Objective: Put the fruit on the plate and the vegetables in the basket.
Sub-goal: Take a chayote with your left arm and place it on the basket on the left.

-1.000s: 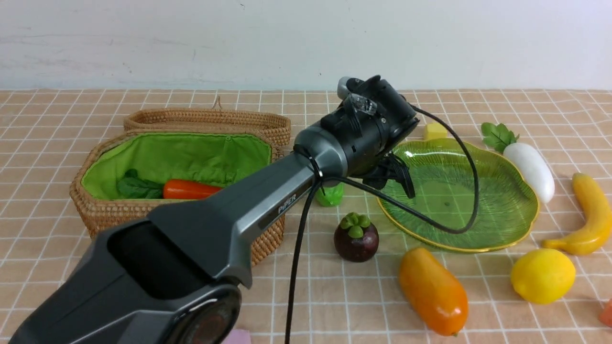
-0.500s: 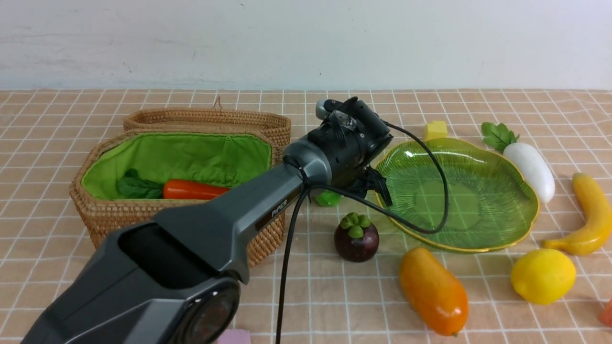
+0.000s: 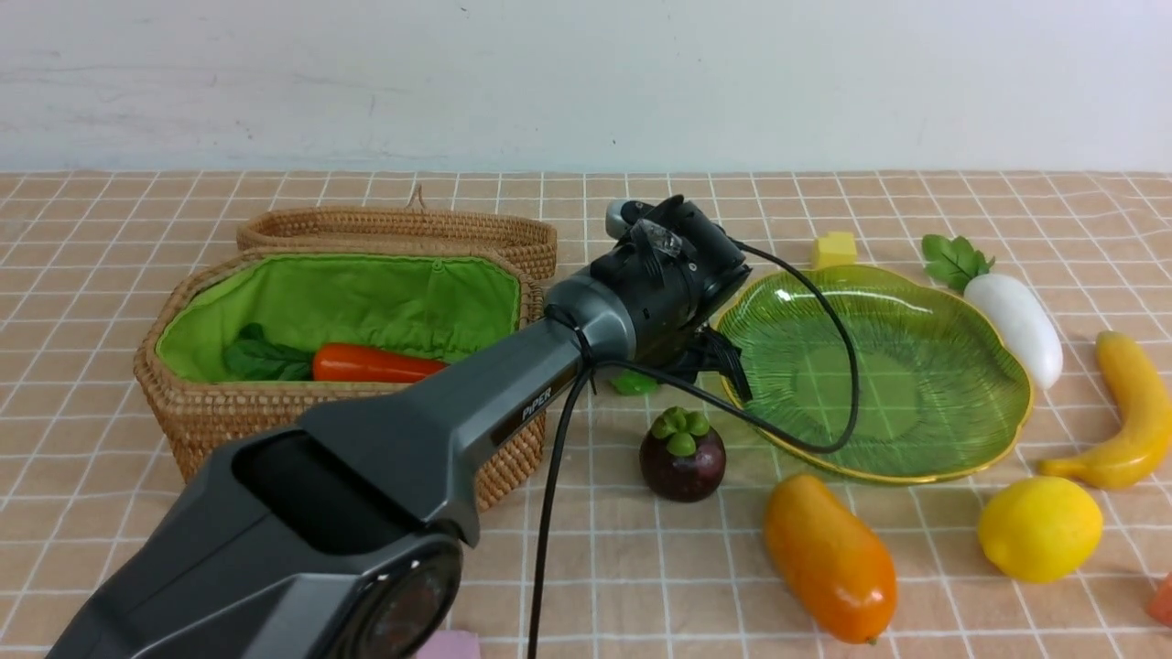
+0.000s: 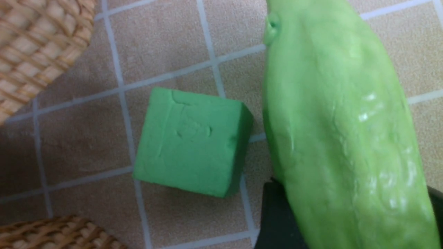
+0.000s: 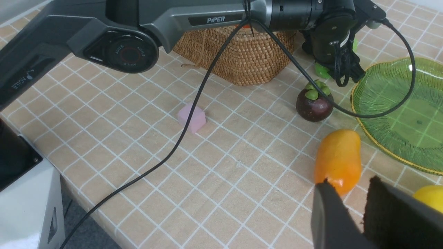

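On the checked surface [image 3: 92,275] under a white wall [image 3: 586,82], left jaws straddle the green pod [image 4: 339,131], grip unclear; right jaws hang slightly parted, empty.

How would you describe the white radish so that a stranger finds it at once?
Start at the green leaf-shaped plate, right of the wicker basket. Beside its far right rim lies the white radish, green leaves at its far end. It alone is white among the toys; the banana next to it is yellow and curved.

Four fruits: mangosteen [image 3: 682,462], mango [image 3: 829,558], lemon [image 3: 1039,529], banana [image 3: 1131,412]. Three vegetables: carrot [image 3: 366,363], radish [image 3: 1012,325], pod [image 4: 346,138]. Three cubes: yellow [image 3: 833,249], green [image 4: 192,141], pink [image 5: 192,117]. One plate [image 3: 971,403], one basket [image 3: 229,416].
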`<state>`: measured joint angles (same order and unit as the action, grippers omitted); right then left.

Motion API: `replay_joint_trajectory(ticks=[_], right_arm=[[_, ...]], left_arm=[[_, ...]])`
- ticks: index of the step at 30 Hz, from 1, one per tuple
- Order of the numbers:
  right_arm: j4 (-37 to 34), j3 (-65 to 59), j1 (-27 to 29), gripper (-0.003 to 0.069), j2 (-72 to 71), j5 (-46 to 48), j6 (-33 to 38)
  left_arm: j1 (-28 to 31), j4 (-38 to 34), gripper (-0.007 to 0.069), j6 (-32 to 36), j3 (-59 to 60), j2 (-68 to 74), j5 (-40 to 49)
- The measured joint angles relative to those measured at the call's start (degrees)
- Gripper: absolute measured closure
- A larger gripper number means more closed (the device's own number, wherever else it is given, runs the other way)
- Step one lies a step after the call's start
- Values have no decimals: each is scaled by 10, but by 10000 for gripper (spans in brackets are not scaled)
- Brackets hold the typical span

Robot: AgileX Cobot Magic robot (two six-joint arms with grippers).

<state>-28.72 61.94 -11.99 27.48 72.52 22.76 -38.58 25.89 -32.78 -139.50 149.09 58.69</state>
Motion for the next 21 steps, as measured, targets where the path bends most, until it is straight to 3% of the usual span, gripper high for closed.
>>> replay_joint_trajectory(ticks=[7, 14, 21], right_arm=[[0, 0, 0, 481, 0, 0, 0], [1, 0, 0, 480, 0, 0, 0], [2, 0, 0, 480, 0, -16, 0]], left_arm=[[-1, -4, 195, 14, 0, -10, 8], [-24, -23, 195, 109, 0, -121, 84], [-26, -114, 195, 308, 50, -297, 120]])
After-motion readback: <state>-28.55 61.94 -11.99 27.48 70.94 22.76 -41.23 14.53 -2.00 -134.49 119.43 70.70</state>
